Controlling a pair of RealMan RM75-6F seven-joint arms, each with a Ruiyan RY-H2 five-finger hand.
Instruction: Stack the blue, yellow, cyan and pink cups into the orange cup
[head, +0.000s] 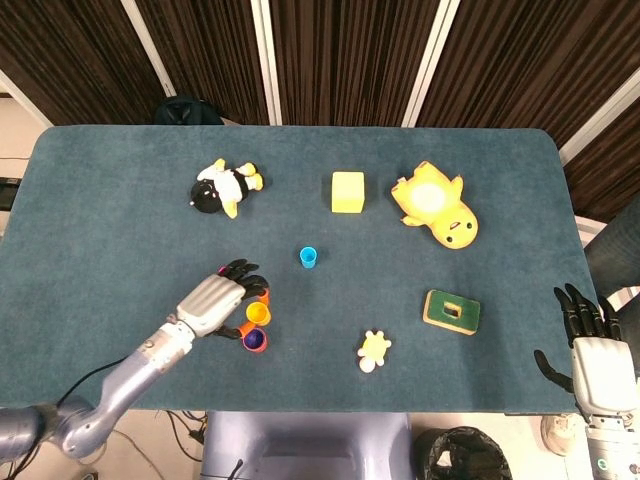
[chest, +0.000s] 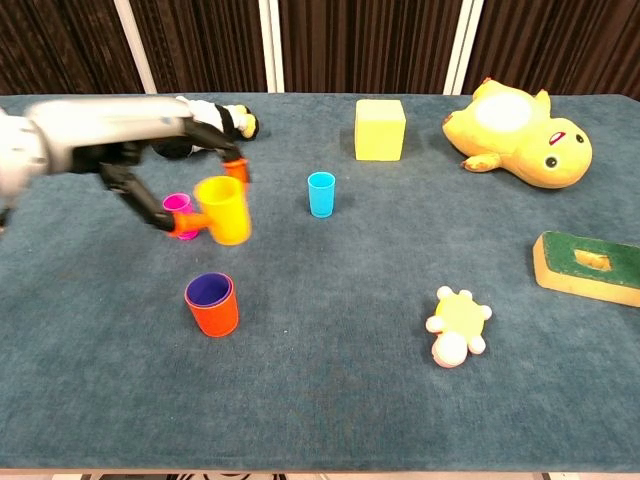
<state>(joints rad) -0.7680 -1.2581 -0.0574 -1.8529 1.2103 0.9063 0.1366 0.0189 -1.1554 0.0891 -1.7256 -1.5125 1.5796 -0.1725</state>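
Note:
My left hand (head: 213, 304) (chest: 150, 165) grips the yellow cup (head: 258, 314) (chest: 224, 209) and holds it in the air, just above and slightly right of the orange cup (head: 254, 342) (chest: 211, 304). The orange cup stands on the table with the blue cup nested inside it. In the chest view the pink cup (chest: 179, 213) stands behind the hand; the head view hides it. The cyan cup (head: 308, 257) (chest: 321, 193) stands upright near the table's middle. My right hand (head: 592, 345) hangs open off the table's near right corner.
On the blue-green table (head: 120, 220) lie a penguin plush (head: 223, 187), a yellow block (head: 347, 191), a large yellow duck plush (head: 435, 205), a green wooden block (head: 451, 311) and a small yellow toy (head: 373, 349).

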